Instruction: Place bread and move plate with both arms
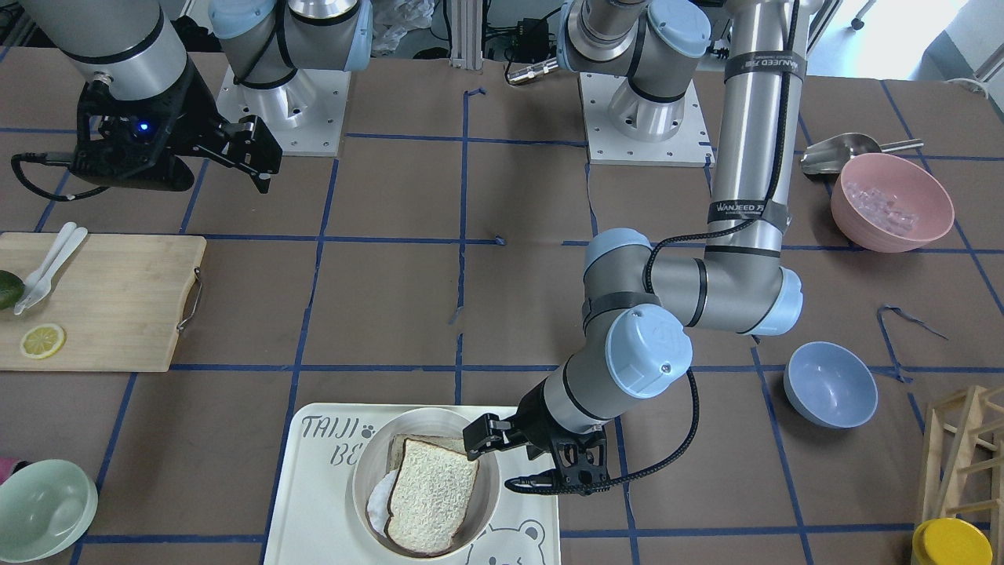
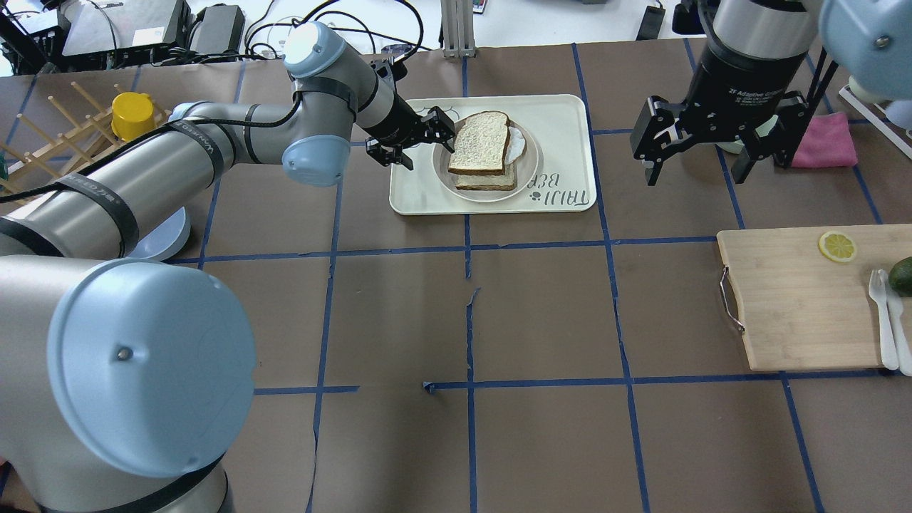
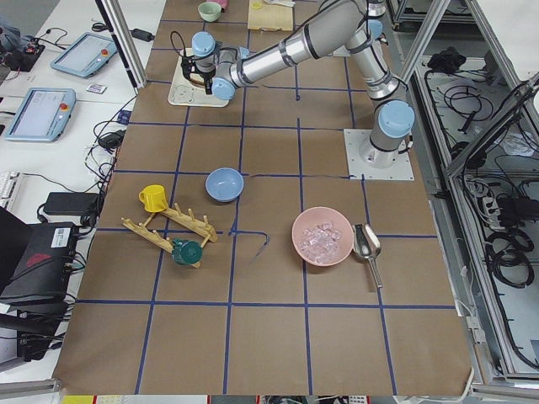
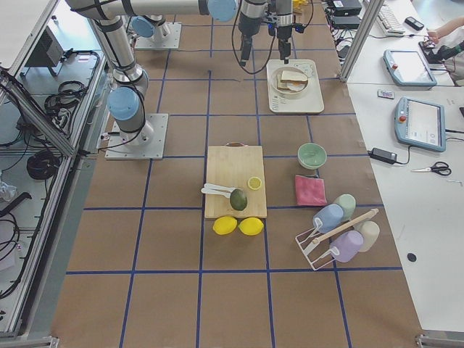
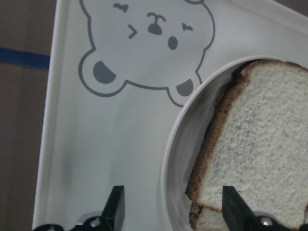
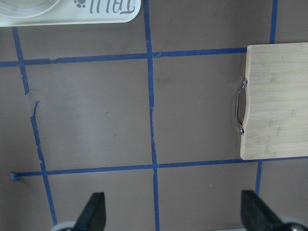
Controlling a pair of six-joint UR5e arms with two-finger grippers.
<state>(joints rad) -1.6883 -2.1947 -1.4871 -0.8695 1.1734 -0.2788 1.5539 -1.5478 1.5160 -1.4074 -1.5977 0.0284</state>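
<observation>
- Left end effector (image 2: 429, 149), black and two-fingered, is at the left rim of the round cream-white shallow plate (image 2: 533, 167); its fingers are apart, one over the plate's inside and one outside over the tray, with the rim between them and nothing clamped yet
- The slice of white sandwich bread with a dark brown crust (image 2: 481, 142) lies in the plate on top of a duller tan slice (image 2: 491, 182); the placing step looks done
- The plate rests on the rectangular cream bear-printed tray (image 2: 563, 121), at the middle of the table's far edge, opposite the robot; the move looks not yet begun
- Right end effector (image 2: 695, 171) hangs above bare table to the right of the tray, well apart from the plate; its fingers are wide apart and empty; it probably has to reach the opposite rim before both arms can lift
- The pale wooden cutting board (image 2: 798, 299) lies on the table's right half, untouched
</observation>
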